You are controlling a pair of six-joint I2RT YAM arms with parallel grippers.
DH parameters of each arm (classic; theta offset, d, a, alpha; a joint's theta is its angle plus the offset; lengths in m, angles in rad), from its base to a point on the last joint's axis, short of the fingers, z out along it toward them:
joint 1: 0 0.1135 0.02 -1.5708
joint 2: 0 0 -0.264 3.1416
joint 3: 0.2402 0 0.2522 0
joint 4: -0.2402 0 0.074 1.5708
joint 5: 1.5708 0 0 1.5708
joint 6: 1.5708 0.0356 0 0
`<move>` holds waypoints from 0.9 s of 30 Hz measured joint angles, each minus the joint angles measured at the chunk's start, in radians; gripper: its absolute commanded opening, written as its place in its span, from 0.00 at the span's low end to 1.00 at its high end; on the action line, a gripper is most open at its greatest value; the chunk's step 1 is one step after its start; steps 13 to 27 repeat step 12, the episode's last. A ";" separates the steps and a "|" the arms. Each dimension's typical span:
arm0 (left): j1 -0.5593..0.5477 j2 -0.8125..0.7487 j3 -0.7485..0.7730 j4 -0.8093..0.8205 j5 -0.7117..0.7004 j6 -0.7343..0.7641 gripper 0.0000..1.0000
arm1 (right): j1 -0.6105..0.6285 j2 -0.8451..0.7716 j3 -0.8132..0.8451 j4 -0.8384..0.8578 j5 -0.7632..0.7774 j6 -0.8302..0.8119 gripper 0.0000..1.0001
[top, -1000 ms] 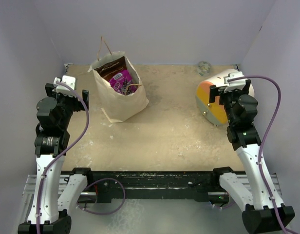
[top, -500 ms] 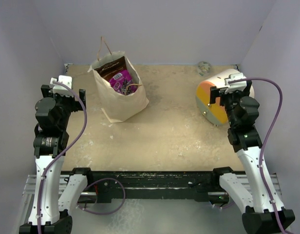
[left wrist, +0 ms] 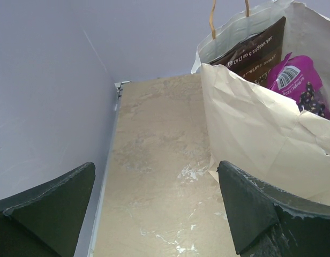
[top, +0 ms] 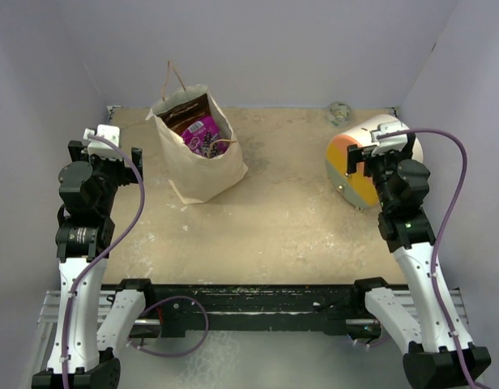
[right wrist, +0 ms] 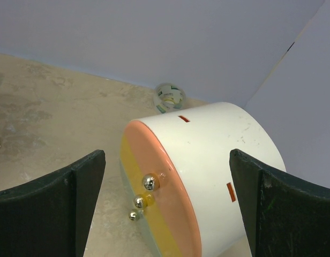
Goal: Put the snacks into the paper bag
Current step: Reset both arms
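The tan paper bag (top: 202, 166) stands at the back left of the table with its mouth open. A brown candy bag (top: 185, 115) and a purple packet (top: 202, 134) stick up inside it; both also show in the left wrist view, brown (left wrist: 256, 51) and purple (left wrist: 301, 85), behind the bag's wall (left wrist: 250, 134). No other snacks are in view. My left gripper (top: 108, 144) is open and empty, just left of the bag; its fingers (left wrist: 245, 209) frame bare table. My right gripper (top: 381, 152) is open and empty over the cream cylinder.
A big cream cylinder with an orange and yellow face (top: 356, 166) lies on its side at the right, with three metal knobs (right wrist: 149, 182) on its face. A small roll (top: 339, 113) sits by the back wall. Lavender-grey walls close in the table.
My left gripper has drawn back slightly to the left, away from the bag. My right gripper has barely moved. The bag and its contents stay put.
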 measured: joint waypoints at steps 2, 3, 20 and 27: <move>0.000 0.000 0.000 0.000 0.000 0.000 0.99 | 0.000 0.003 0.000 -0.003 -0.003 0.000 1.00; 0.000 0.000 0.000 0.000 0.000 0.000 0.99 | 0.000 0.004 0.000 -0.005 -0.003 0.000 1.00; 0.000 0.000 0.000 0.000 0.000 0.000 0.99 | 0.000 0.004 0.000 -0.016 -0.003 0.000 1.00; 0.000 0.000 0.000 0.000 0.000 0.000 0.99 | 0.000 0.004 0.000 -0.016 -0.003 0.000 1.00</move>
